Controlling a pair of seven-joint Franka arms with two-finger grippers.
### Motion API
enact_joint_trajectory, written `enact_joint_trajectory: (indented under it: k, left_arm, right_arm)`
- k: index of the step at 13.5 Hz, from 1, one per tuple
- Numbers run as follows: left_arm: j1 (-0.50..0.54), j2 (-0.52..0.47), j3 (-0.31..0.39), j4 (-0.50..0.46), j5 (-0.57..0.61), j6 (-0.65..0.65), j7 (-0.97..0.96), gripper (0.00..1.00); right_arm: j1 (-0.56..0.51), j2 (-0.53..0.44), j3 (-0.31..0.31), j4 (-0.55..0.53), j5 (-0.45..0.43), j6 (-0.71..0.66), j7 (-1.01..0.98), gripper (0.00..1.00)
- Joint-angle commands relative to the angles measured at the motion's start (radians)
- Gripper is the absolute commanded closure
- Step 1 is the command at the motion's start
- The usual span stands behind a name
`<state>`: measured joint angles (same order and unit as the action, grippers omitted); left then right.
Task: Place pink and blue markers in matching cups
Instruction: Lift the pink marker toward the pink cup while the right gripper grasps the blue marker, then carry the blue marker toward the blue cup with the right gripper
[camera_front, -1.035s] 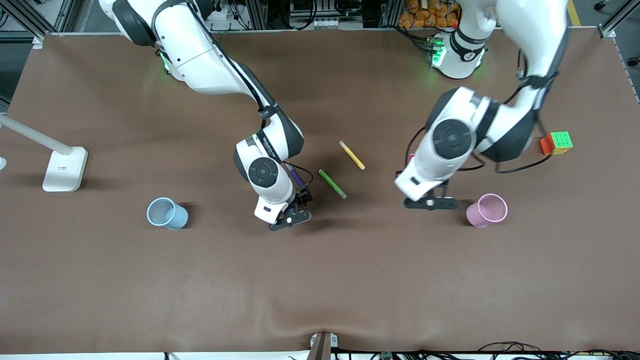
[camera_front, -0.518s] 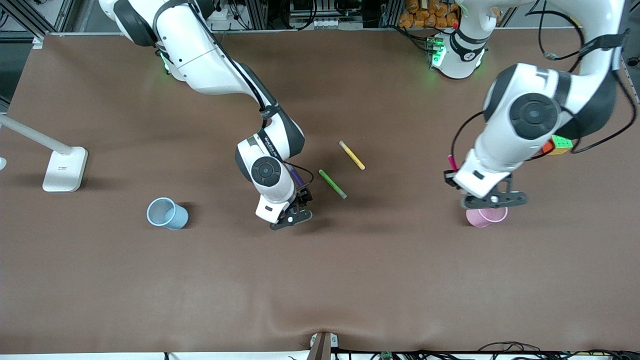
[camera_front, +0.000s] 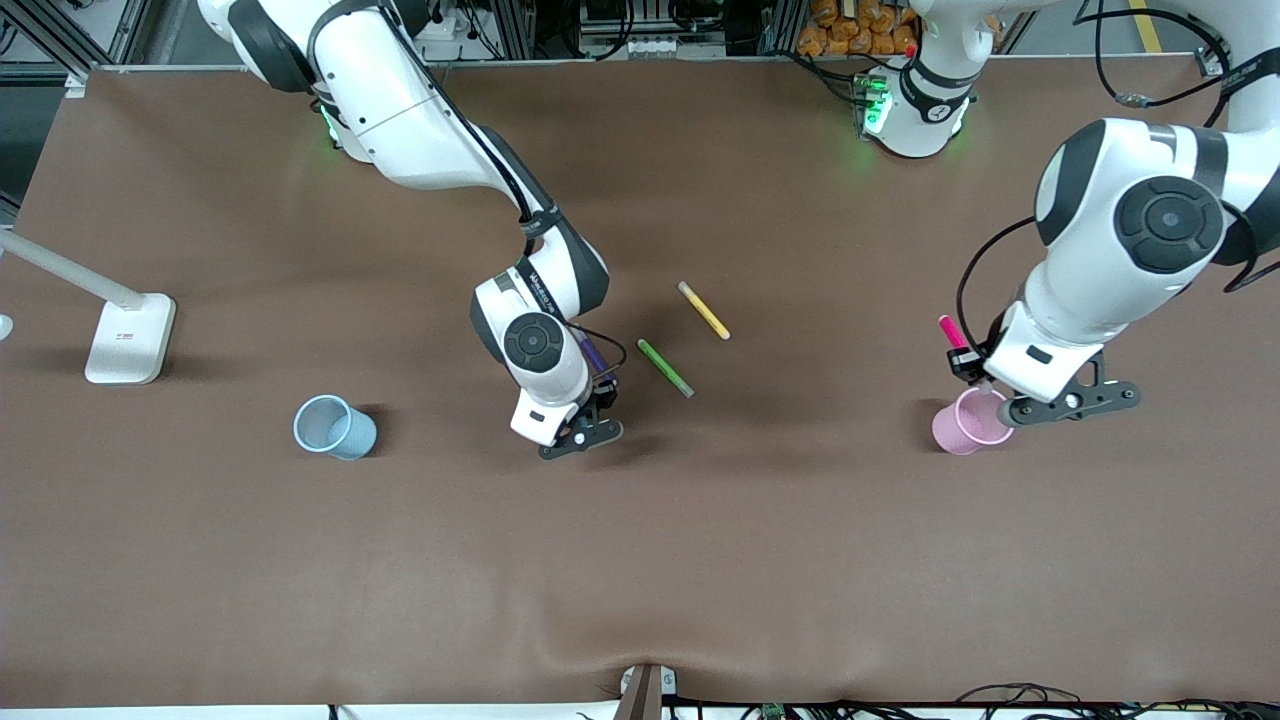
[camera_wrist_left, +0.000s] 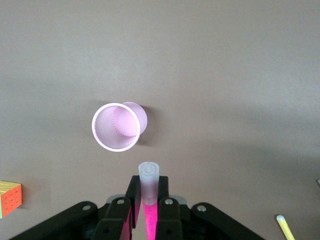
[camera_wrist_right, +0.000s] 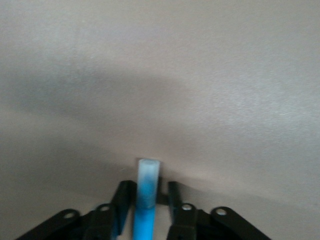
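My left gripper (camera_front: 985, 388) is shut on the pink marker (camera_front: 952, 333) and holds it upright, pale end down, well above the pink cup (camera_front: 955, 430). In the left wrist view the marker's pale tip (camera_wrist_left: 149, 175) between my gripper's fingers (camera_wrist_left: 148, 182) sits just beside the cup's rim (camera_wrist_left: 117, 127). My right gripper (camera_front: 597, 400) is low over the table's middle, closing on the blue marker (camera_wrist_right: 148, 180), pale end toward the table; the gripper (camera_wrist_right: 148, 187) shows in the right wrist view. The blue cup (camera_front: 335, 428) stands toward the right arm's end.
A green marker (camera_front: 665, 367) and a yellow marker (camera_front: 703, 309) lie near the table's middle. A purplish marker shaft (camera_front: 592, 352) shows beside the right wrist. A colour cube (camera_wrist_left: 10, 197) sits near the pink cup. A white stand (camera_front: 130, 338) is at the right arm's end.
My left arm has swung toward its end of the table, carrying the pink marker to the pink cup. My right gripper has barely moved.
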<state>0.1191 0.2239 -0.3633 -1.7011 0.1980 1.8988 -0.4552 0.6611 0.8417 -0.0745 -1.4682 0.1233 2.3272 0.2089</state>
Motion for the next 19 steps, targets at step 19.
enact_joint_trajectory:
  k: [19]
  left_arm:
    - [0.104, 0.084, -0.009, -0.025, 0.239, 0.069, -0.500, 1.00]
  right_arm:
    - [-0.077, -0.163, -0.099, 0.012, 0.001, 0.075, -0.258, 1.00]
